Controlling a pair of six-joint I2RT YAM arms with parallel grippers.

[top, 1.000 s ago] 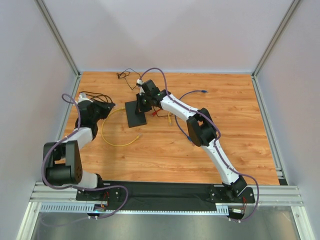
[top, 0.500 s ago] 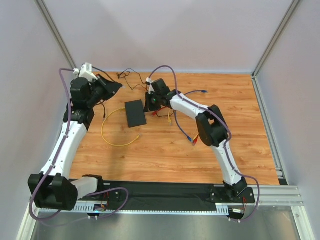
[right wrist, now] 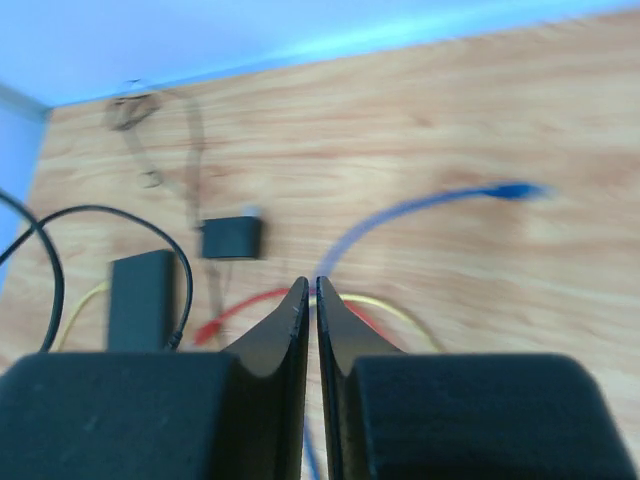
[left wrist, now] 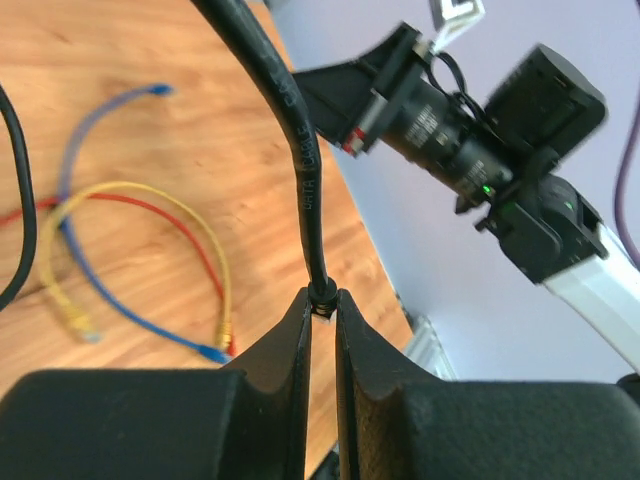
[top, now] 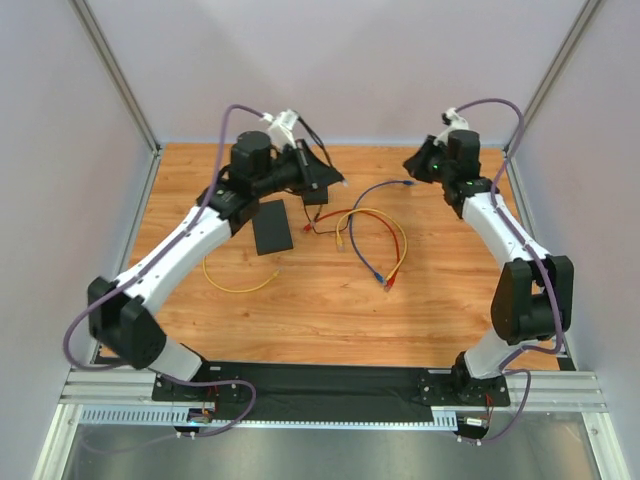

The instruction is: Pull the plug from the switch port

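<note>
The switch (top: 272, 226) is a flat black box lying on the wooden table; it also shows in the right wrist view (right wrist: 140, 298). A thin black wire (right wrist: 186, 290) curves to its corner; the blur hides whether it is plugged in. My left gripper (top: 335, 182) hangs above the table just right of the switch. In the left wrist view it (left wrist: 322, 300) is shut on the collared end (left wrist: 322, 291) of a thick black cable (left wrist: 300, 150) that runs upward. My right gripper (top: 412, 165) is raised at the back right. Its jaws (right wrist: 312, 285) are shut and empty.
A small black square adapter (right wrist: 230, 238) lies right of the switch. Red, yellow and blue patch cables (top: 370, 235) loop mid-table. Another yellow cable (top: 225, 280) curls at the left. Thin black wires (top: 250, 150) lie at the back. Grey walls close in three sides.
My left arm has unfolded from the left wall and swung over beside the switch. My right arm has left the switch and pulled back to the back right corner.
</note>
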